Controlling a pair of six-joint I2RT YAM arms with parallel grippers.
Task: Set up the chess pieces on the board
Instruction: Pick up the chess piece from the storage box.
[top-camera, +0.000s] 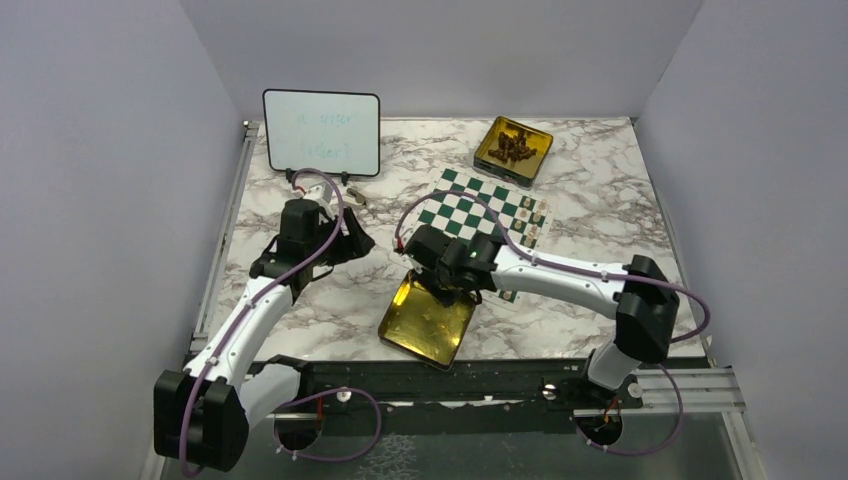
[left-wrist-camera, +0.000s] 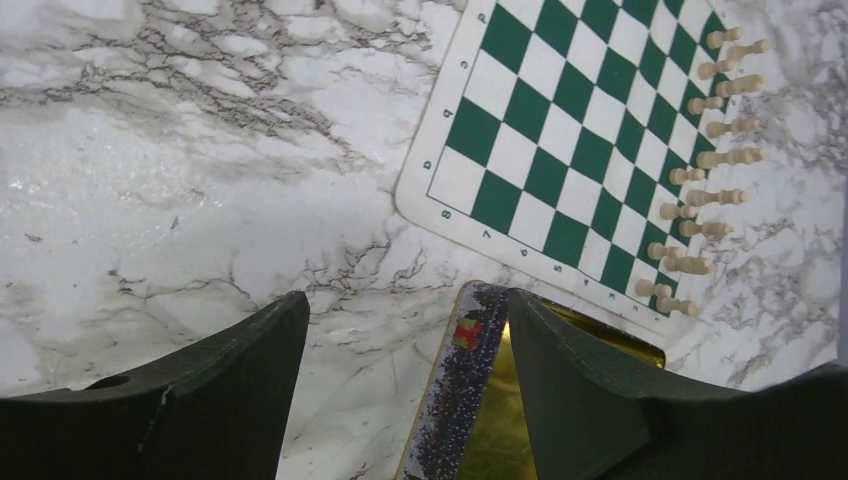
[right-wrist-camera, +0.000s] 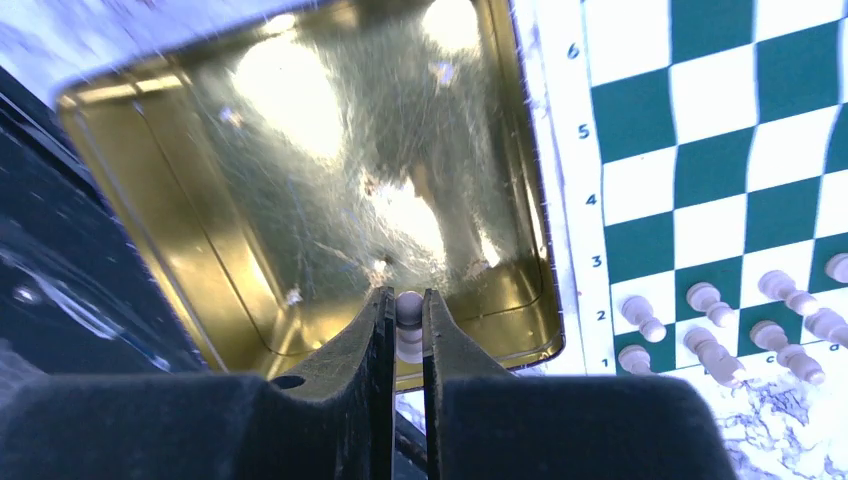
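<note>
Right wrist view, lower centre: our right gripper (right-wrist-camera: 407, 305) pinches a tiny chess piece (right-wrist-camera: 409, 312) near its rounded top, at the gold tin (right-wrist-camera: 300, 150); we judge it light, rigid, slip-prone.

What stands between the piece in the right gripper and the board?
Only the gold tin's wall beside the board: the right gripper holds the chess piece over the tin. Above that rim, nothing visible blocks it.

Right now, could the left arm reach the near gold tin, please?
Probably not cleanly. The left end effector is open and near the tin, but the right end effector hangs over it, shut on a pale chess piece, so the arms would likely clash.
</note>
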